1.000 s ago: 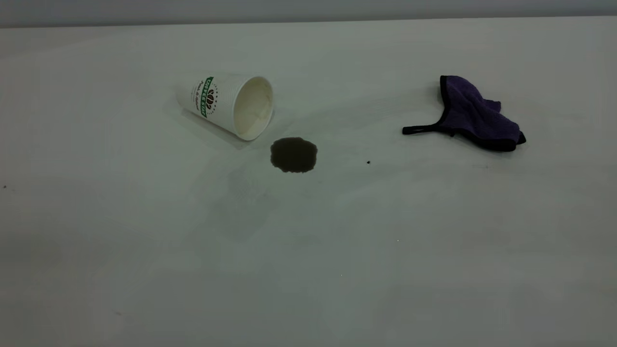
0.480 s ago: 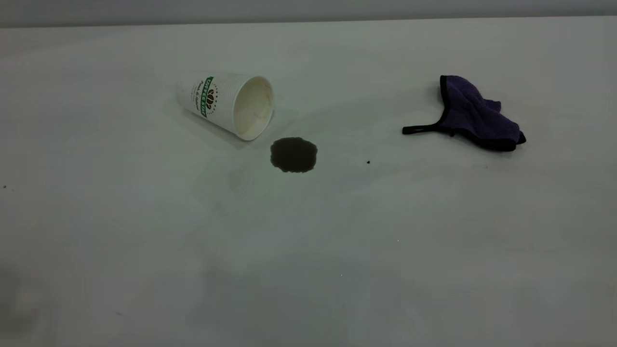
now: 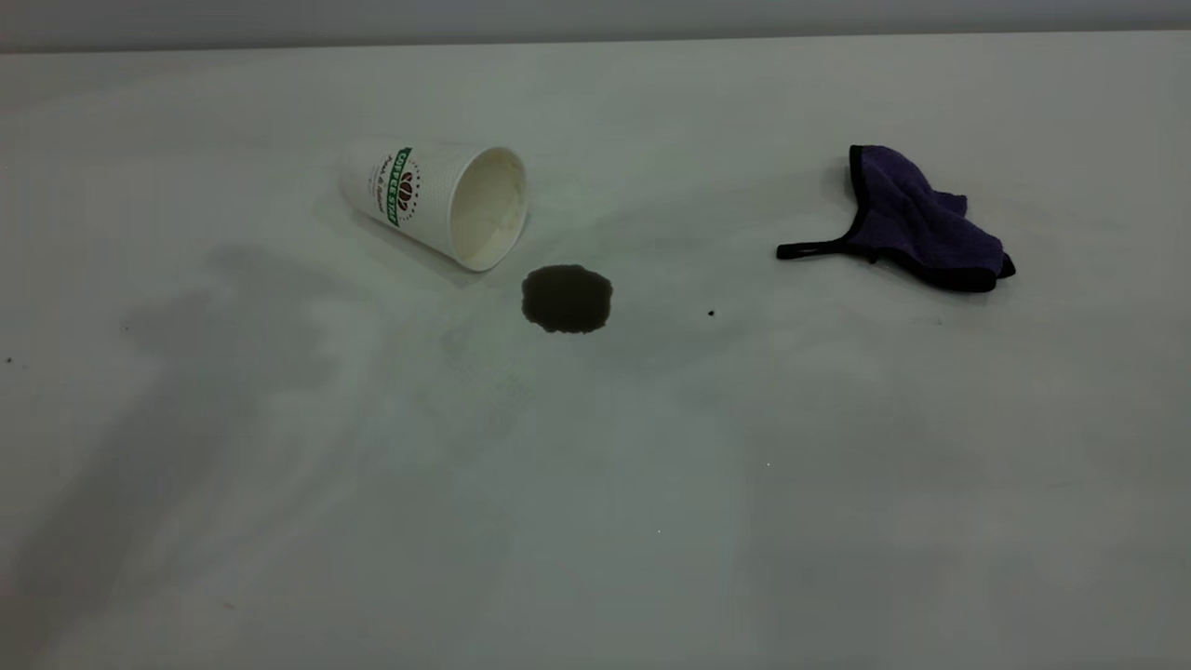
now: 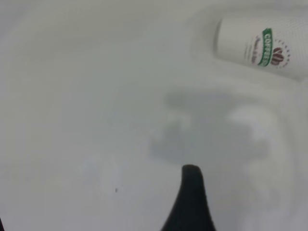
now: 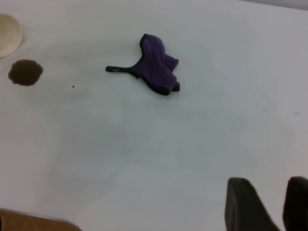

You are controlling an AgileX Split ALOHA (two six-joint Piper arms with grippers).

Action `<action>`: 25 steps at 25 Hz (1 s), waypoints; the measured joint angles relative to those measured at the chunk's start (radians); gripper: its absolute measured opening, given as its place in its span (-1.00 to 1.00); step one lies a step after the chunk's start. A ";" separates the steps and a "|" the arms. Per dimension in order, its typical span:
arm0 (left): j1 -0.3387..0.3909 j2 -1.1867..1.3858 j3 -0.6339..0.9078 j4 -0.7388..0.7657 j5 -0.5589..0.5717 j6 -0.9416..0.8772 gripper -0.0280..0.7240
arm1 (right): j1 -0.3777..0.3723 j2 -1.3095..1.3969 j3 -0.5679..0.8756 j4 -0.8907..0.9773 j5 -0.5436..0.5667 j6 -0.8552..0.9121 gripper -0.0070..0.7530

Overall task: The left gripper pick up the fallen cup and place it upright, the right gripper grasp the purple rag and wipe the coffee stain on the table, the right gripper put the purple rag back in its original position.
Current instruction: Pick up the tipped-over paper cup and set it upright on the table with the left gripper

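The cup [image 3: 437,200] lies on its side on the table [image 3: 595,521], its mouth towards the coffee stain [image 3: 566,298], a dark brown puddle just beside it. The purple rag [image 3: 916,223] lies bunched at the right, its strap pointing at the stain. Neither gripper shows in the exterior view. In the left wrist view one black finger [image 4: 191,197] of my left gripper [image 4: 240,202] hovers over bare table, short of the cup [image 4: 262,43]. My right gripper [image 5: 269,192] is empty with a narrow gap, far from the rag [image 5: 159,65] and the stain [image 5: 25,72].
A tiny black speck [image 3: 711,314] sits between stain and rag. A broad grey shadow lies on the table's left front [image 3: 186,372]. The table's brown near edge [image 5: 38,225] shows in the right wrist view.
A grey shadow has spread across the table's left front, reaching towards the cup. Cup, stain and rag have not moved.
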 joint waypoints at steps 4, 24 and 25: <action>-0.138 0.184 -0.109 0.153 0.053 -0.133 0.95 | 0.000 0.000 0.000 0.000 0.000 0.000 -0.36; -0.404 0.684 -0.212 0.774 0.064 -0.742 0.85 | 0.000 0.000 0.000 0.000 0.000 0.000 -0.36; -0.404 0.695 -0.213 0.790 0.059 -0.757 0.84 | 0.000 0.000 0.000 0.000 0.000 0.000 -0.36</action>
